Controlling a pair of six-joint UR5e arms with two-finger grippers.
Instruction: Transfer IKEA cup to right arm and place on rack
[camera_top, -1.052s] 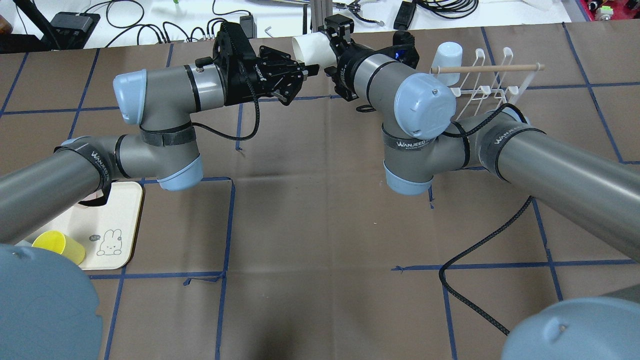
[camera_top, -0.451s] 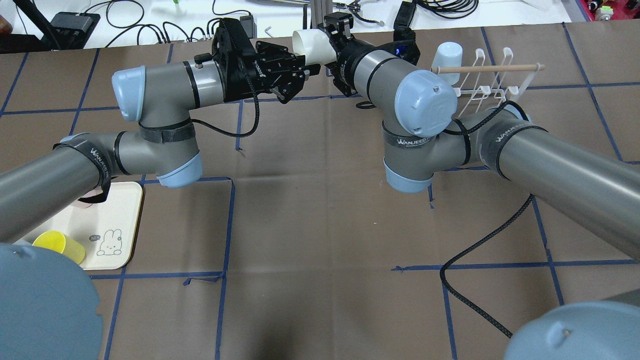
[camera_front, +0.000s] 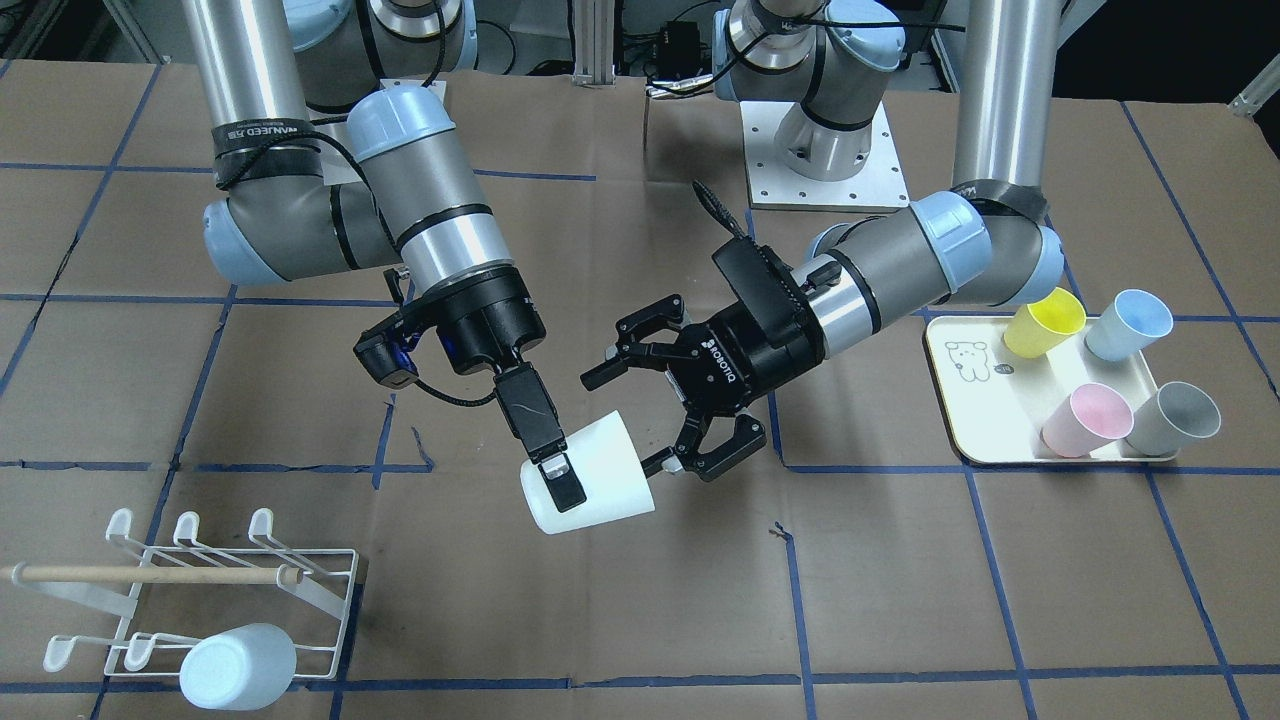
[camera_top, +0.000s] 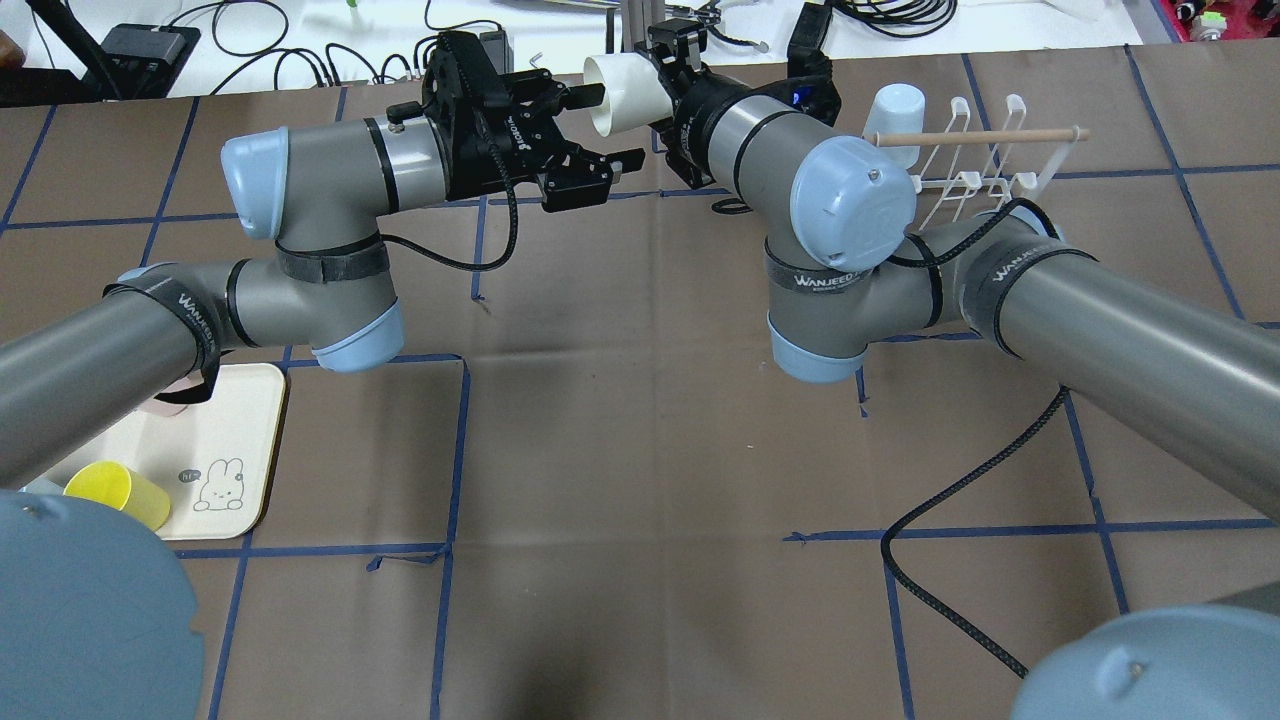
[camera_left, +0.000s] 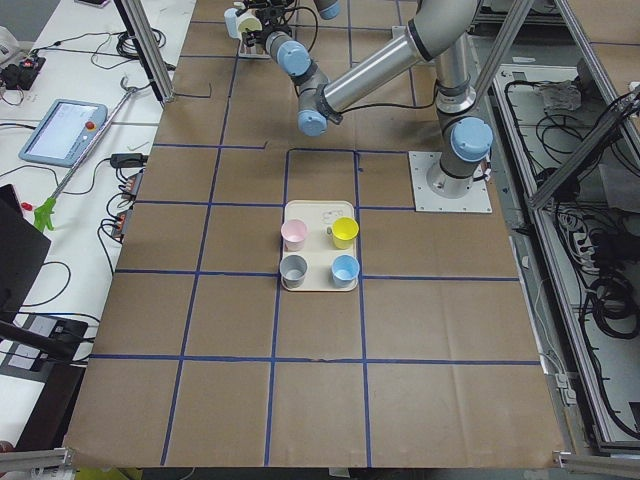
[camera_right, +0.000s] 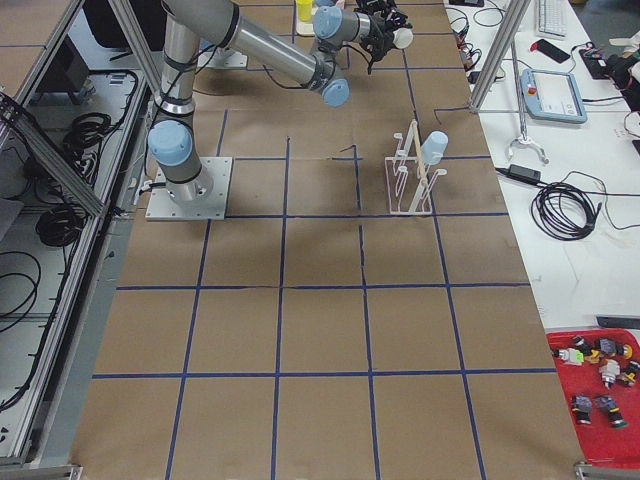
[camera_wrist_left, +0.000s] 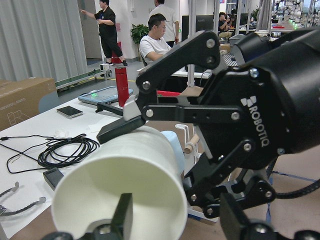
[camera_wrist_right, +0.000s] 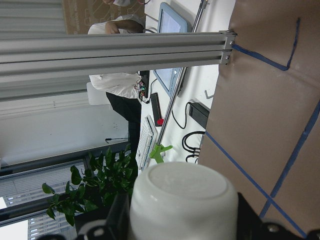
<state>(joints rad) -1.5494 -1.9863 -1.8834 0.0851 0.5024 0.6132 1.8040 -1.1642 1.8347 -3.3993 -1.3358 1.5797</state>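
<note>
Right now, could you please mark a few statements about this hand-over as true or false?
1. The right claw grips the white cup. True.
2. The left claw is shut on that cup. False: its jaws are spread open.
3. A pale cup sits on the rack. True.
4. The tray holds two cups. False: it holds four, the yellow cup, blue cup, pink cup and grey cup.

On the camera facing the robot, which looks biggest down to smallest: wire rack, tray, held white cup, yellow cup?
1. rack
2. tray
3. white cup
4. yellow cup
The white cup hangs nearer the camera, so 3 versus 4 is unsure.
</note>
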